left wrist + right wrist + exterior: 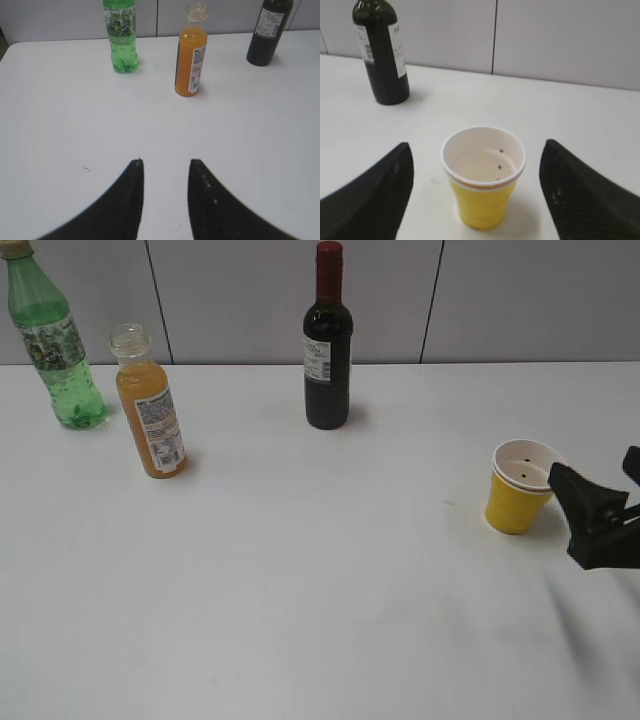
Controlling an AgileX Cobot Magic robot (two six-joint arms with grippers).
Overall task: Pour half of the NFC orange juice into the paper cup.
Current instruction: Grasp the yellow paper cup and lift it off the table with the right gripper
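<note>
The NFC orange juice (150,408) is shown upright at far left on the white table (300,580), uncapped, between a green bottle (55,350) and a dark wine bottle (327,340). The paper cup (483,175) is approached, untouched, by the widely parted right gripper (475,192). The left gripper (165,172) is seen partly parted, empty.

Orange juice (150,415), yellow cup (517,490), green bottle (55,345).
</note>
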